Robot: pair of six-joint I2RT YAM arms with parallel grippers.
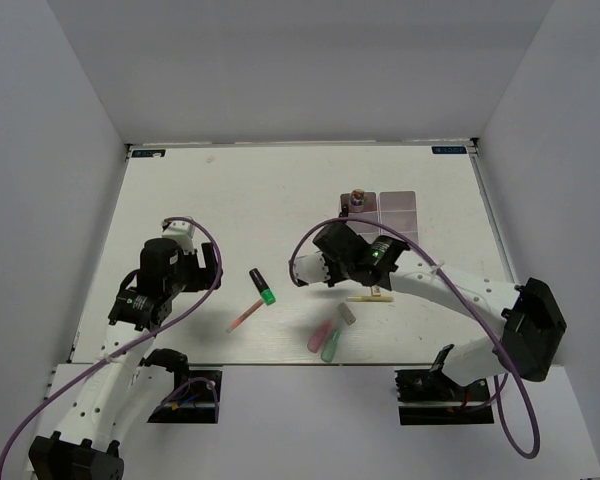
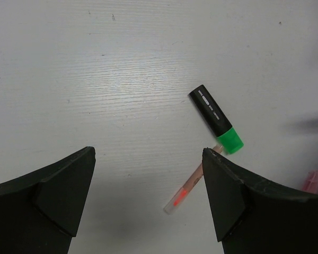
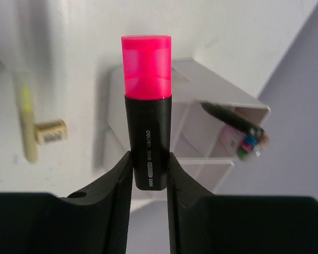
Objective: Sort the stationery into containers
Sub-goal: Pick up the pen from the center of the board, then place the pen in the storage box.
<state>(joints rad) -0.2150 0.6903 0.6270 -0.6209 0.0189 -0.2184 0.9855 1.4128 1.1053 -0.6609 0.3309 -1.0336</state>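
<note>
Clamping the pink highlighter (image 3: 147, 121) near the containers (image 1: 398, 204): right gripper (image 1: 332, 258) gripping, left gripper (image 1: 202, 258) spread and empty.
Top view: the green highlighter (image 1: 261, 286) lies on the table (image 1: 180, 190) between the arms, its long axis diagonal and its green end toward the near edge, with the thin pink pen (image 1: 242, 318) just beside it. Left wrist: the fingers stand wide apart with nothing between them, and both items lie ahead. Right wrist: the fingers pinch the black barrel, its pink end pointing straight away toward bare table. The yellow clip (image 3: 29, 127) lies to the left.
</note>
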